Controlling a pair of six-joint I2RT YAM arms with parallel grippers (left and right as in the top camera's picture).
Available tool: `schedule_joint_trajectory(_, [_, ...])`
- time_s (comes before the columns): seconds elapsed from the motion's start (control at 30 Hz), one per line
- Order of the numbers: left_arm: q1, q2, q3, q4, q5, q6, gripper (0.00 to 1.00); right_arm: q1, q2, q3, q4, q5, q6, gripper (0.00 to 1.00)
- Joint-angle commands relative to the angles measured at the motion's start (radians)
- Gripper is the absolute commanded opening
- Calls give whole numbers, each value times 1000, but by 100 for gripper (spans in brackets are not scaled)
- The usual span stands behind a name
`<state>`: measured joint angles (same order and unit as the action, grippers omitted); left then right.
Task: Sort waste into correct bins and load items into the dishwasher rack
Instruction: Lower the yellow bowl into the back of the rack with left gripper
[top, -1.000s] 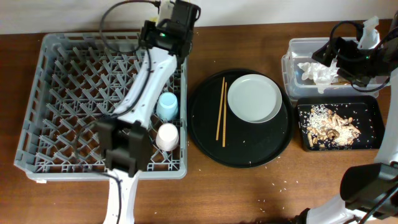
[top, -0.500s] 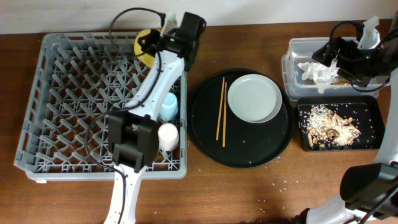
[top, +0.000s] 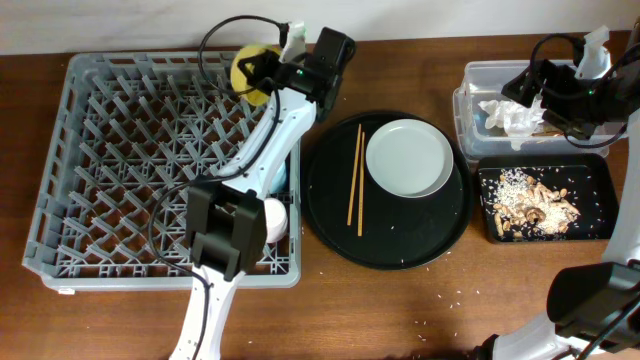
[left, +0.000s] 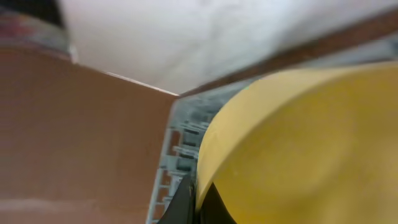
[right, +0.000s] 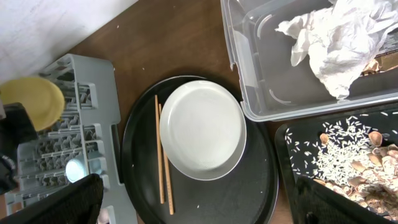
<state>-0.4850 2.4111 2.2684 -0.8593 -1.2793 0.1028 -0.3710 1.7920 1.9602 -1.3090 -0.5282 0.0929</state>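
Left end effector clamps yellow plate over dishwasher rack's far edge, apparently for slotting; right end effector gapes empty.

The brown table bears a grey rack, round tray, clear tub and rectangular black tray.

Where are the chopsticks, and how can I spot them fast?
Look for the big round black tray, just right of the grey rack. A white plate sits on it, and the chopsticks lie on the tray just left of that plate. They are the only long, thin wooden sticks; the things around them are round.
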Motion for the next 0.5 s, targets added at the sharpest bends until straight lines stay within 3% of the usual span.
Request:
schedule_joint_trajectory(0.0, [-1,13,3,8,-140,-72,1,-3,-16,13,0,9,-11,99])
schedule_joint_trajectory(0.07, [-1,14,3,2,-138,-119,1,-3,-16,13,0,9,-11,98])
schedule_joint_trajectory(0.47, [-3,79,2,2,-79,-118,1,-3,-16,13,0,9,-11,99])
